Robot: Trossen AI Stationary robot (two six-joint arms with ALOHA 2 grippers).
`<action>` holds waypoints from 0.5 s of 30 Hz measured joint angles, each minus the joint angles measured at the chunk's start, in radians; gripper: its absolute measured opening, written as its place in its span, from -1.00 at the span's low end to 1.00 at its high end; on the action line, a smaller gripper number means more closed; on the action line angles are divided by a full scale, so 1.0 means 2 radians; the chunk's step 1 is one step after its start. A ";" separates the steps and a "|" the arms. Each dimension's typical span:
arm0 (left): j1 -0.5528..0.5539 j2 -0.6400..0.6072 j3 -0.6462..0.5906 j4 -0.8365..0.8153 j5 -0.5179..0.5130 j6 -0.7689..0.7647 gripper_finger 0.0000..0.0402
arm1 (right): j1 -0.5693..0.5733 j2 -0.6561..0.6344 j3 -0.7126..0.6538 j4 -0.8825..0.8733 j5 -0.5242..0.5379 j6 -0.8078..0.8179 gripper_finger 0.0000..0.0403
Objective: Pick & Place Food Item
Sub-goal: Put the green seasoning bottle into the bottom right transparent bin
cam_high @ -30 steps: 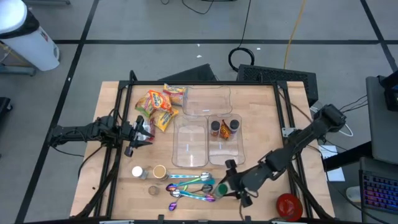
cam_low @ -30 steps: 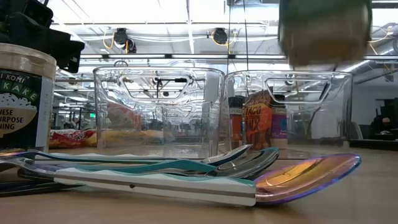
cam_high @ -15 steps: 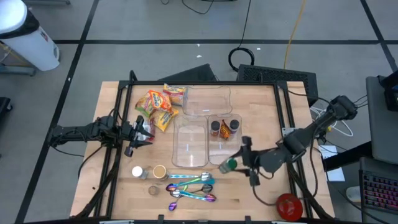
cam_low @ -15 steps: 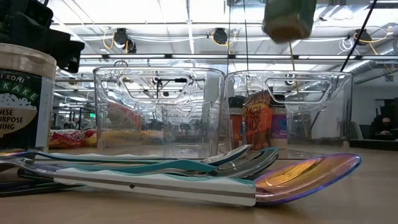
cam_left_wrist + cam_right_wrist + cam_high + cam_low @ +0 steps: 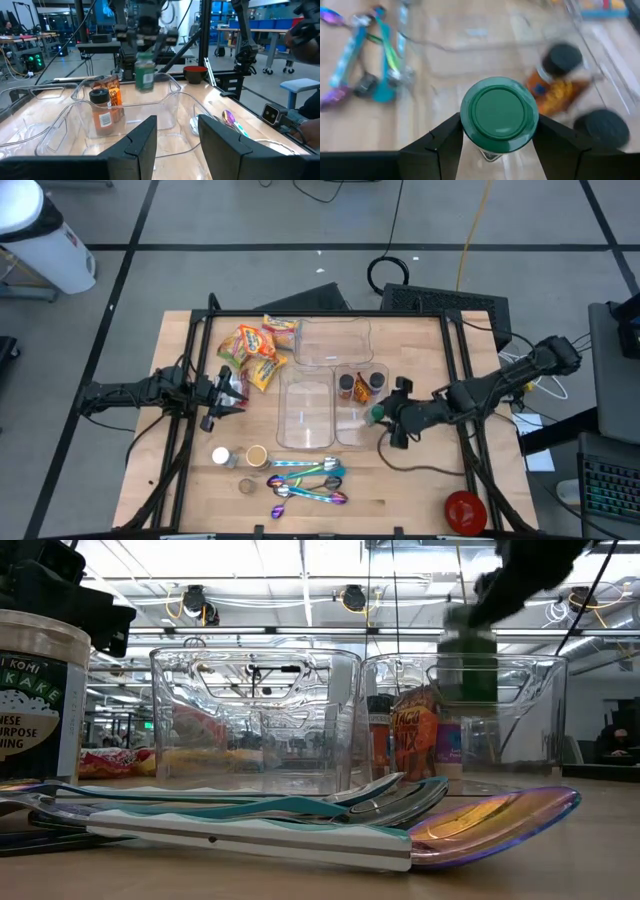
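A jar with a green lid [image 5: 499,111] hangs over the right-hand clear bin [image 5: 340,432], with my right gripper [image 5: 385,418] shut on it. The same jar [image 5: 145,72] shows in the left wrist view and, blurred, in the low view as jar [image 5: 468,665]. Two black-lidded spice jars [image 5: 346,386] [image 5: 375,383] stand in that bin's far end. My left gripper [image 5: 175,140] waits level at the table's left side, open with nothing between its fingers. My right gripper pinches the jar's top between its two fingers, one on each side of the green lid's rim [image 5: 466,122]. The fingers [image 5: 445,142] slant down from the table's right side. The jar hangs roughly upright below them, lifted clear above the bin.
A second clear bin [image 5: 282,412] lies left of the first and a third [image 5: 335,360] behind them. Snack bags [image 5: 250,350] lie at the far left. Coloured spoons [image 5: 310,480] and small jars [image 5: 222,456] [image 5: 257,455] sit near the front edge. A red bowl [image 5: 463,510] is at the front right.
My right gripper has carried the jar from above the spoons near the front edge toward the far edge, to above the right-hand bin. Its wrist has turned, so the arm now reaches in from the table's right. The jar stays lifted clear.
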 joint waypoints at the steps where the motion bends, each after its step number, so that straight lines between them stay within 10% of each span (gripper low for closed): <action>1: 0.000 0.000 0.000 0.000 0.000 0.000 -0.24 | -0.009 -0.006 -0.010 0.000 -0.007 0.002 0.01; 15: 0.000 0.000 0.000 0.000 0.000 0.000 -0.24 | -0.091 -0.061 -0.130 0.087 -0.032 0.013 0.01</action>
